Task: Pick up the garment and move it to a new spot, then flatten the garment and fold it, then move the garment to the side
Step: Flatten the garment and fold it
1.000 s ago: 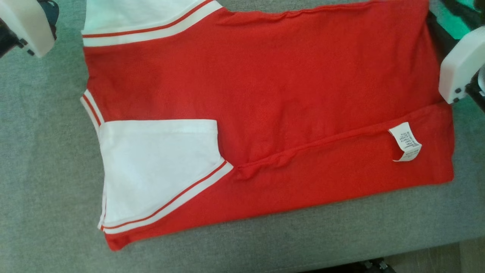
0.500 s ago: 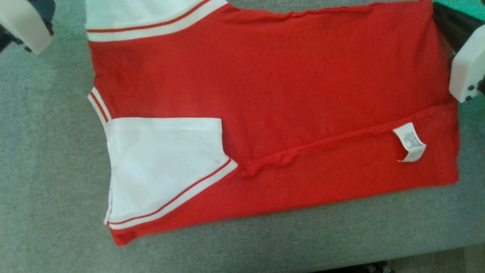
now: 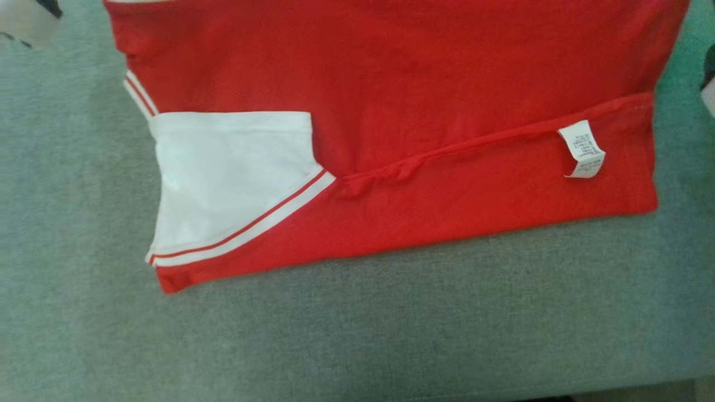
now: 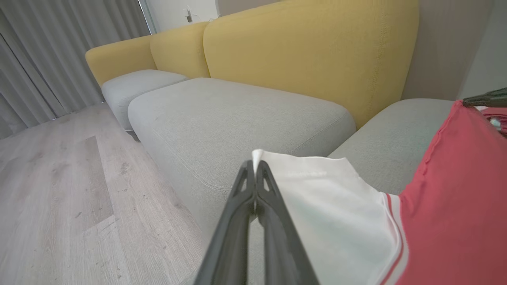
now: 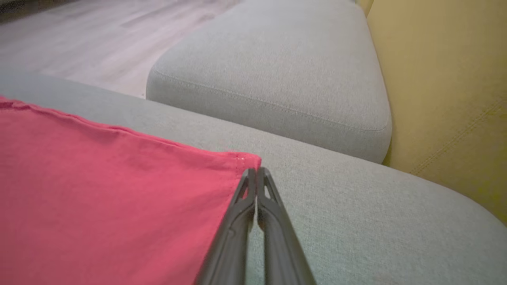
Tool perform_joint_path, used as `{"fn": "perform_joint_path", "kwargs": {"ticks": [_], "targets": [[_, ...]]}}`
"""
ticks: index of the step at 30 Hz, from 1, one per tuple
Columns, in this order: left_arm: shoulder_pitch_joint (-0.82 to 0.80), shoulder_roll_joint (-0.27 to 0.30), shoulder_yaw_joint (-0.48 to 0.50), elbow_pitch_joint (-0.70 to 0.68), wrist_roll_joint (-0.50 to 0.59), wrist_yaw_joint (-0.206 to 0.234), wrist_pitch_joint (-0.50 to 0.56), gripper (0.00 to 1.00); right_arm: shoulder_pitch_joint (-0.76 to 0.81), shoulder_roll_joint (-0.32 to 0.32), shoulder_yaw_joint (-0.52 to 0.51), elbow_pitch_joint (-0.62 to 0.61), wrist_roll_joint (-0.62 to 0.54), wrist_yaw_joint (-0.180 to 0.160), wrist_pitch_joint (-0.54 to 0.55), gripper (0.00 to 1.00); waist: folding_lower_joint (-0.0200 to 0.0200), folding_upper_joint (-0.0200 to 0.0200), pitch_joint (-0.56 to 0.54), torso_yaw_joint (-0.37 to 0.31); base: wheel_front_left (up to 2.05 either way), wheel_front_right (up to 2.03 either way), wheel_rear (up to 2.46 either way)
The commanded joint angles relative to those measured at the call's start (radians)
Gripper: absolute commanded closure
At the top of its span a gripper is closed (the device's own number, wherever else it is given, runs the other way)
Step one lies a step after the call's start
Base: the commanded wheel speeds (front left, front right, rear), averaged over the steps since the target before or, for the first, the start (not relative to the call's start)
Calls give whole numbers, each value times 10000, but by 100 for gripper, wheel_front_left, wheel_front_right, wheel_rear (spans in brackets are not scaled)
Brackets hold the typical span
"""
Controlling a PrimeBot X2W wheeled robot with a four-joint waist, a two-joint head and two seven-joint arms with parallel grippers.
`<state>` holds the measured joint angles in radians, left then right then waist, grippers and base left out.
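The left gripper [image 4: 255,168] had its two dark fingers pressed tight together, and pinched right between the tips was a corner of the white sleeve [image 4: 328,206] of the garment [image 4: 455,206]. From that pinch the sleeve ran off to the gripper's right into the red body, over the grey seat cushion [image 4: 237,114]. Beyond the fingertips rose the yellow backrest [image 4: 309,51], and away to the gripper's left lay the wooden floor [image 4: 59,190]. On the other side, the right gripper [image 5: 256,174] was clamped as well, tips closed on the stitched corner of the red hem, cloth spreading away to its left. In the head view the garment's near part lay on the cushion while both grippers held its far edge up, near edge folded over, a care label [image 3: 582,148] showing on that fold toward the right gripper's end.
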<state>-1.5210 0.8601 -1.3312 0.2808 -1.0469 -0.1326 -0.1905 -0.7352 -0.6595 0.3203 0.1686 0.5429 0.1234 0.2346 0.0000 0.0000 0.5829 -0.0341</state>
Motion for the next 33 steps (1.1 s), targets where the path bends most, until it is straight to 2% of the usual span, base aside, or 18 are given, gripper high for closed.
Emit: {"fn": "perform_joint_path", "kwargs": {"ticks": [1, 9, 13, 22, 29, 33], "targets": [[-96, 445, 510, -161, -136, 19, -164, 100, 530, -275, -189, -363, 99, 73, -160, 100, 0, 0, -153, 143, 0, 0, 0], [1574, 1273, 510, -1568, -709, 19, -647, 100, 2363, -307, -979, -1100, 213, 73, -348, 100, 0, 0, -719, 598, 0, 0, 0], [2616, 1624, 595, -2262, -657, 19, -702, 100, 3419, -184, -1517, -1466, 76, 73, -385, 100, 0, 0, -952, 812, 0, 0, 0], [5329, 1838, 1815, -3484, -178, 237, -710, 100, 5475, 427, -2941, -2196, -311, 73, -403, 100, 0, 0, -1297, 1093, 0, 0, 0], [6679, 1808, 1497, -3857, 229, 358, -711, 100, 6569, 852, -3496, -2566, -456, 73, -362, 100, 0, 0, -1434, 1211, 0, 0, 0], [7208, 1512, 1534, -3823, 410, 546, -712, 100, 7029, 1123, -3713, -2651, -569, 73, -321, 100, 0, 0, -1459, 1251, 0, 0, 0]]}}
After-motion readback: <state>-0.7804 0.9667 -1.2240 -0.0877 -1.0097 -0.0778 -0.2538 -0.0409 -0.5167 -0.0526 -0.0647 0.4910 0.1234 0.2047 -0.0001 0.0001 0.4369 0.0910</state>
